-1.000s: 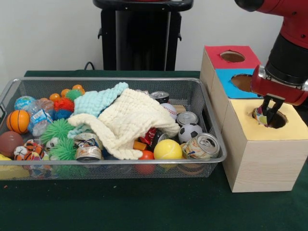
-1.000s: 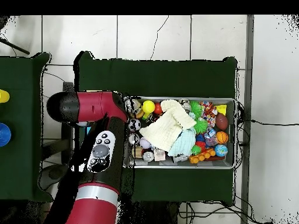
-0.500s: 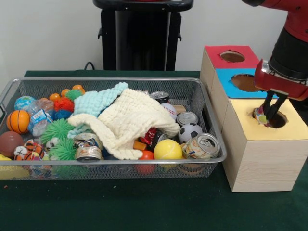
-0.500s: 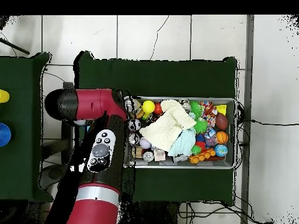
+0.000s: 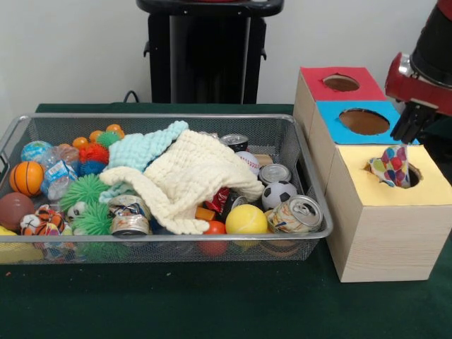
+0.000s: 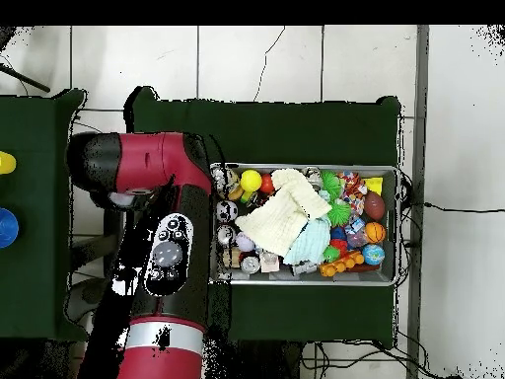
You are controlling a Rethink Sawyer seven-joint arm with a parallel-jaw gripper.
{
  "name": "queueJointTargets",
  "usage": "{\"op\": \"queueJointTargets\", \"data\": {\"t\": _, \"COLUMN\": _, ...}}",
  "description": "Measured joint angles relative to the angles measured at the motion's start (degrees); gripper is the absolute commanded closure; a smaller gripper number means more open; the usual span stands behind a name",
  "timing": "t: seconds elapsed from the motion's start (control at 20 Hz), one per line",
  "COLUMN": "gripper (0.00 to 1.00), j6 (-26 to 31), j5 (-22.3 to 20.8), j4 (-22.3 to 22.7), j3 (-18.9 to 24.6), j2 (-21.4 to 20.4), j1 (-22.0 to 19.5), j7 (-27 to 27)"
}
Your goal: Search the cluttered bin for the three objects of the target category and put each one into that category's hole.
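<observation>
Spotted cloth (image 5: 390, 167) now sits in the yellow hole (image 5: 397, 171); gripper (image 5: 410, 127) has risen, parted and empty.

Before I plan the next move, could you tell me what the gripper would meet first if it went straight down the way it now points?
Probably the colourful cloth sticking out of the yellow box; the gripper hangs just above it, though depth is unclear.

Three hole boxes (image 5: 367, 176), one wire bin (image 5: 282, 244), two knitted cloths (image 5: 191, 176).
</observation>
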Motion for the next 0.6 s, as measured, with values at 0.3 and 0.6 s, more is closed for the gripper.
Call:
{"op": "queueJointTargets", "data": {"t": 0.3, "gripper": 1.00, "j6": 2.7, "j5": 0.0, "j4": -0.3, "j3": 0.8, "j2": -1.4, "j1": -0.3, "j7": 0.0}}
{"op": "queueJointTargets", "data": {"t": 0.6, "gripper": 1.00, "j6": 2.8, "j5": 0.1, "j4": -0.3, "j3": 1.5, "j2": -2.5, "j1": -0.9, "j7": 0.0}}
